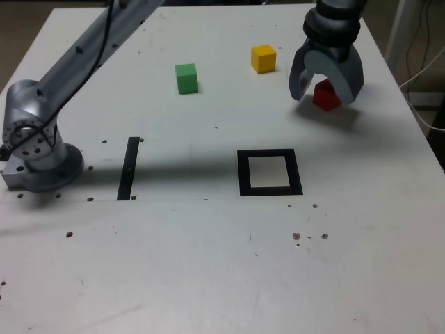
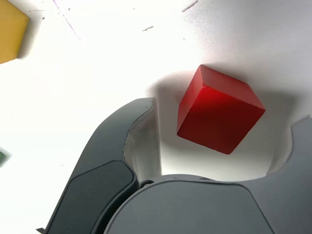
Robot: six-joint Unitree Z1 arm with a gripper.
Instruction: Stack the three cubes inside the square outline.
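The red cube (image 1: 326, 99) sits on the white table at the exterior view's right rear, a corner turned toward the camera. My gripper (image 1: 324, 95) is lowered over it, open, one finger on each side. In the wrist view the red cube (image 2: 219, 109) lies between the dark fingers (image 2: 141, 126), a gap on either side, and my gripper (image 2: 224, 118) touches nothing. The yellow cube (image 1: 263, 58) stands just left of the gripper, further back; its corner (image 2: 9, 31) shows in the wrist view. The green cube (image 1: 186, 78) is further left. The square outline (image 1: 243, 172), near the middle, holds nothing.
A thin black tape strip (image 1: 128, 168) lies left of the outline. The arm's base (image 1: 35, 153) stands at the table's left edge, and the arm reaches across the back. The table's right edge (image 1: 417, 132) is close to the gripper, with cables beyond it.
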